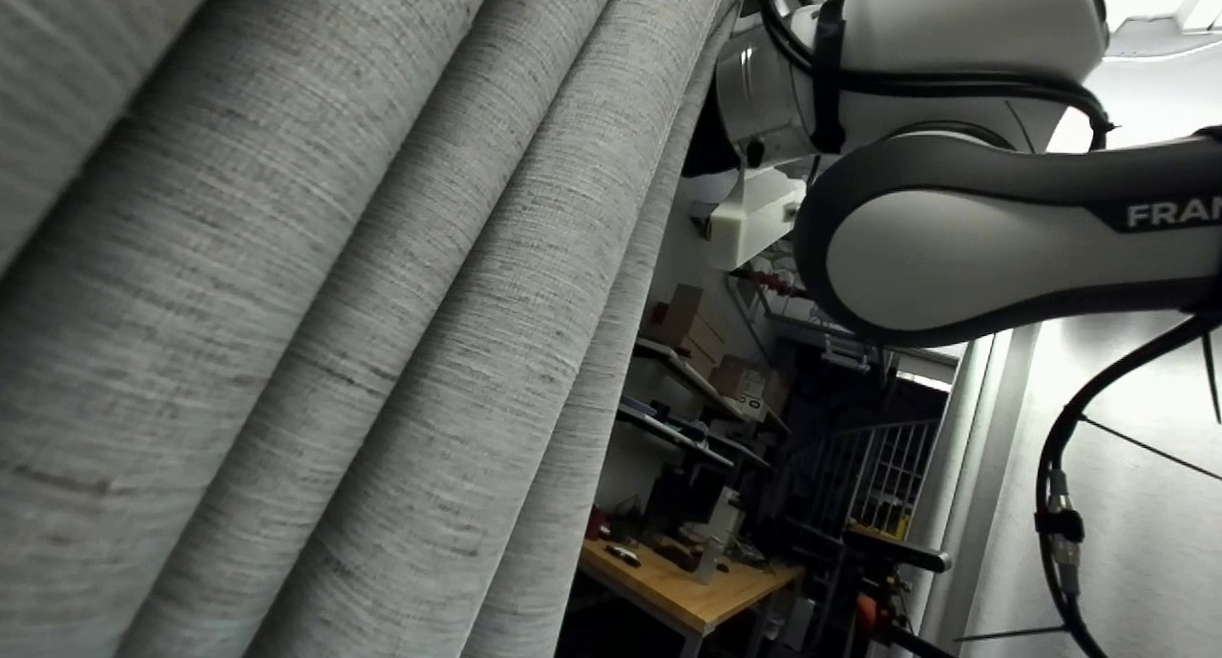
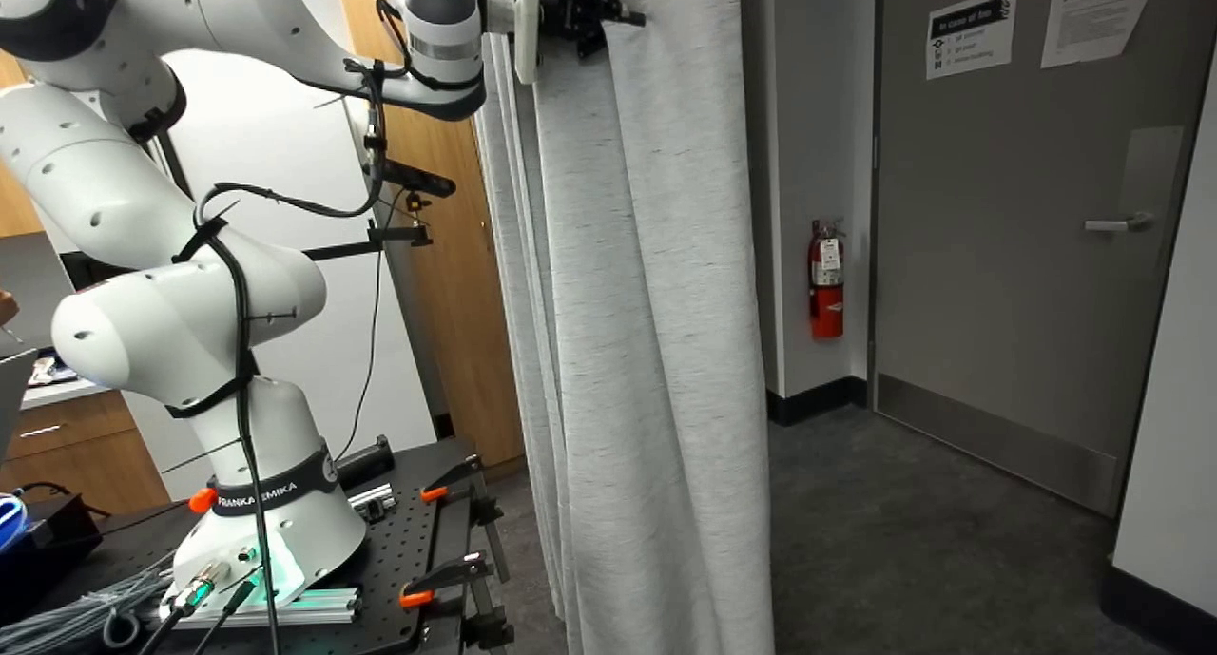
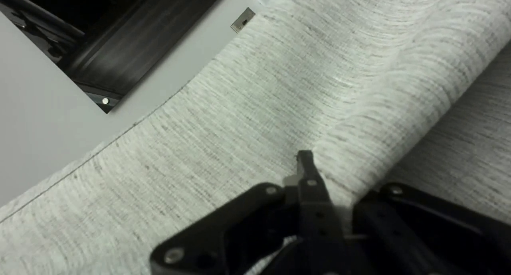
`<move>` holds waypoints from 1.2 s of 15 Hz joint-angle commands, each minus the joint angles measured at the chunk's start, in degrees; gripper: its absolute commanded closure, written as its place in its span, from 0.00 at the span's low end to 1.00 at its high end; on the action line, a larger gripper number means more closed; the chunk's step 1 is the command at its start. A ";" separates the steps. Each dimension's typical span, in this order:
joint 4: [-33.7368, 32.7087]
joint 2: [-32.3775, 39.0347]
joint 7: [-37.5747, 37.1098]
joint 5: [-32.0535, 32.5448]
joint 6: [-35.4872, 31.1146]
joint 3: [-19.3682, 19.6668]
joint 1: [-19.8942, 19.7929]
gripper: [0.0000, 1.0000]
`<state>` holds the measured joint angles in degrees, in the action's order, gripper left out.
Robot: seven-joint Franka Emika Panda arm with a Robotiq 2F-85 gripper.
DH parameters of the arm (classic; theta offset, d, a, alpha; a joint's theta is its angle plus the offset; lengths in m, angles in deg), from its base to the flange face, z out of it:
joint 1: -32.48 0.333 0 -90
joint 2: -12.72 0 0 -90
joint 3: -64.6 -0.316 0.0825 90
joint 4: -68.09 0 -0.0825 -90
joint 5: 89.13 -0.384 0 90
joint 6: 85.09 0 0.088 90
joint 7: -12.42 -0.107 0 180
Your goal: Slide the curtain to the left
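Observation:
The curtain, a light-grey woven drape with deep vertical folds, hangs in both exterior views [image 1: 410, 333] [image 2: 656, 284]. It fills most of the wrist view [image 3: 207, 139]. My gripper [image 2: 623, 16] is at the upper part of the curtain, near the top of an exterior view. In the wrist view a fold of fabric runs between the black fingers of the gripper [image 3: 319, 167] and is pinched there. The left finger lies in front of the cloth; the tip of the right finger is hidden behind the fold. In an exterior view the curtain hides the fingers.
A grey door [image 2: 1008, 256] and a red fire extinguisher [image 2: 826, 279] are beyond the curtain. The arm base stands on a black table [image 2: 399, 541] with clamps at its edge. A wooden cabinet [image 2: 447, 256] is behind. A wooden desk [image 1: 687, 591] stands farther off.

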<state>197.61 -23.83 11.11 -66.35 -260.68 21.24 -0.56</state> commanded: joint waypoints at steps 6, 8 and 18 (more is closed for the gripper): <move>5.74 -9.95 -1.83 5.66 9.85 -8.15 -2.28 1.00; 5.98 -11.38 -1.53 7.28 12.67 -8.84 -1.87 1.00; 4.54 -19.49 -22.34 3.37 30.52 -13.40 -1.38 1.00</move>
<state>197.88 -39.76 -2.89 -58.99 -237.79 13.88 -3.61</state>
